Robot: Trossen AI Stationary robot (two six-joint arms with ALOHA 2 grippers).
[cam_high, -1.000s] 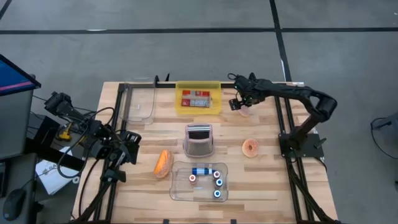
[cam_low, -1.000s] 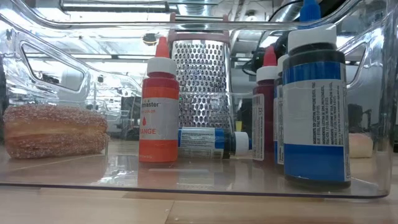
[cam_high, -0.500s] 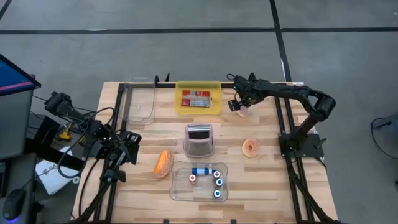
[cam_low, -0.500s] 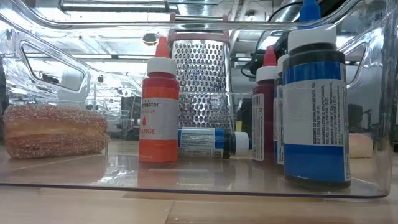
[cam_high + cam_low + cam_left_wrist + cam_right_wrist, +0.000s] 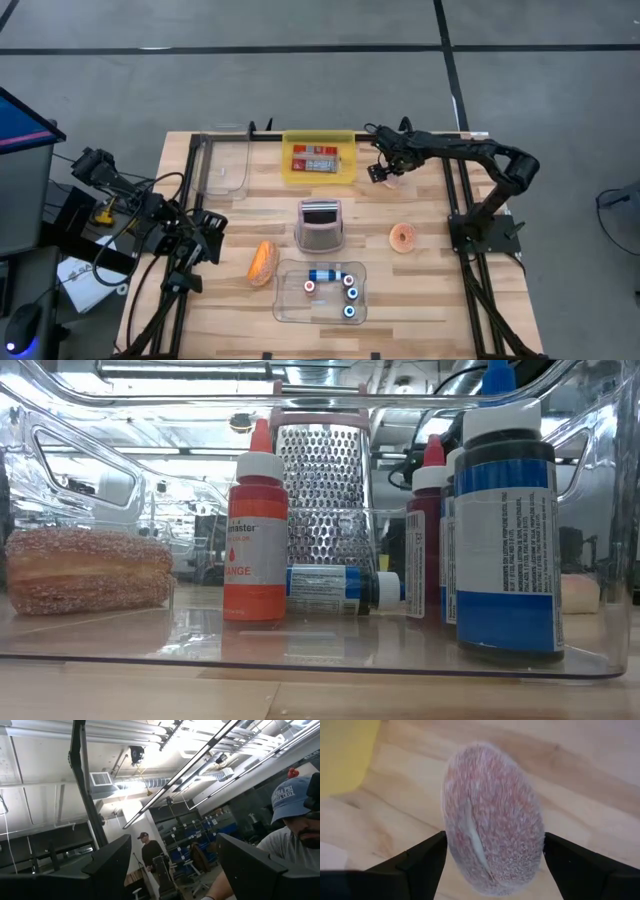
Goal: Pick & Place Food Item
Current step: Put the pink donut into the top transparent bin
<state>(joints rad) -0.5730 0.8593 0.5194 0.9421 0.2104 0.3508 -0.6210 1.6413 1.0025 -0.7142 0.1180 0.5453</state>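
Right gripper (image 5: 492, 857) grips a pink sugared doughnut (image 5: 492, 817) on edge, fingers clamped at its sides, beside the yellow tray (image 5: 318, 175), likely bound there. Left gripper (image 5: 170, 870) parked at table's left, fingers apart, empty.

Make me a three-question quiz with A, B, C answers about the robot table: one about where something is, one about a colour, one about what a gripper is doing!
1. Where is the metal grater?
A. In the yellow tray
B. Near the table's middle, just behind the clear bin
C. On the floor

2. What colour is the tray at the table's back edge?
A. Yellow
B. Green
C. Black

3. What is the right gripper doing?
A. Fingers either side of a pink sugared donut
B. Holding a bottle
C. Resting shut on the grater

Answers:
1 B, the high view shows it standing behind the clear bin.
2 A, it is bright yellow.
3 A, the right wrist view shows the donut between its fingers.
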